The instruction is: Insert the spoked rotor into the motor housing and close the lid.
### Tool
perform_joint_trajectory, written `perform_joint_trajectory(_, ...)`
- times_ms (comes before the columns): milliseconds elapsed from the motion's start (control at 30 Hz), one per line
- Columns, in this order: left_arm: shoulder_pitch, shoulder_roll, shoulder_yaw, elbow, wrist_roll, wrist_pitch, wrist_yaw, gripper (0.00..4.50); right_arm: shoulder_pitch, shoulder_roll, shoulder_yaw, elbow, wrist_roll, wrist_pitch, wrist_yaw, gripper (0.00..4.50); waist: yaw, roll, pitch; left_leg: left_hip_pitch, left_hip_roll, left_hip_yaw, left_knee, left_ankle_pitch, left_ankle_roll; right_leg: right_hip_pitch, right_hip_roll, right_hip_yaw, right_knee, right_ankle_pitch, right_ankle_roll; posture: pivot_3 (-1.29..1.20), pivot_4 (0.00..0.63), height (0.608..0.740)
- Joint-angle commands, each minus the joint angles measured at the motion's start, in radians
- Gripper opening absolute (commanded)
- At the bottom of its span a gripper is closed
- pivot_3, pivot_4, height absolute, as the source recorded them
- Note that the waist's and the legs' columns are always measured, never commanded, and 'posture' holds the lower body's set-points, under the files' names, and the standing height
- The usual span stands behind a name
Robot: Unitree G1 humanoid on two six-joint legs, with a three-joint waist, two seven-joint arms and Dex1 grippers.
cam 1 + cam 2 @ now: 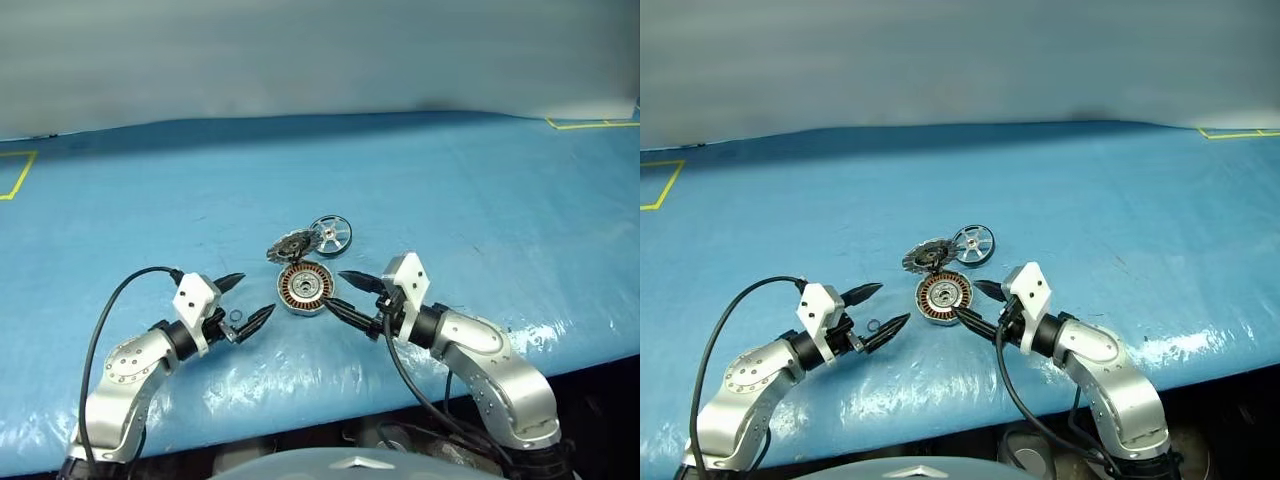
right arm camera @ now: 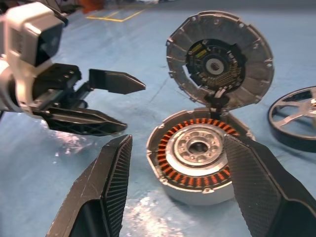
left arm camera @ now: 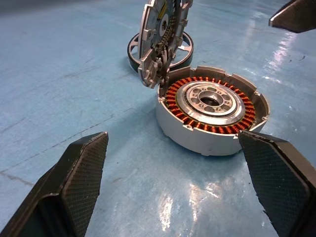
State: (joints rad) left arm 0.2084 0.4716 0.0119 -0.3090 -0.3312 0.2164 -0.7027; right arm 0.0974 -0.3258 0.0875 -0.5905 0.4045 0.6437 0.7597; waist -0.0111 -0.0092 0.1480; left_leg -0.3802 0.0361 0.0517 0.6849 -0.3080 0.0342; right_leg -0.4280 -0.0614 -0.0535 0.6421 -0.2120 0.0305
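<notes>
Nearest, both tools empty with fingers spread: left tool [image 1: 243,299] at about 8 o'clock of the motor housing [image 1: 304,288], right tool [image 1: 349,295] at 4 o'clock, flanking it without contact (likely so either arm can steady the cup). Housing sits on the blue worktop [image 1: 480,200], copper windings exposed, lid [image 1: 291,246] hinged up at its far edge, leaving the cavity free. Spoked rotor [image 1: 331,234] lies flat beyond, at 1 o'clock, apparently just beside the lid. Insertion not yet begun.
</notes>
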Motion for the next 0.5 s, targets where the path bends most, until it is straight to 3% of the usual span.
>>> perform_joint_trajectory(33, -0.016, 0.019, 0.019, -0.002, -0.036, 0.033, -0.024, 4.5, 0.0, -0.083, 0.062, -0.046, 0.037, 0.008, 0.07, 3.04, 0.0, 0.0, 0.0, 0.0, 0.0, 0.0, 0.0, 0.0, 0.0, 0.0, 0.0, 0.0, 0.0, 0.0, 0.0, 0.0, 0.15, 0.74)
perform_joint_trajectory(233, -0.045, 0.09, 0.022, 0.027, -0.031, 0.058, -0.077, 4.5, -0.081, -0.208, 0.172, -0.018, -0.051, -0.047, 0.091, 3.04, 0.001, -0.001, 0.001, 0.0, 0.0, 0.0, 0.0, 0.0, 0.0, -0.001, 0.001, 0.001, 0.001, 0.0, -0.002, 0.0, 0.15, 0.74)
perform_joint_trajectory(500, -0.009, 0.179, 0.128, -0.018, -0.036, 0.071, -0.08, 4.5, -0.106, -0.222, 0.212, 0.031, -0.089, -0.076, 0.062, 3.04, 0.001, -0.005, 0.002, 0.0, 0.0, 0.001, 0.0, 0.0, 0.0, 0.0, 0.0, 0.0, 0.0, 0.002, -0.006, 0.0, 0.15, 0.74)
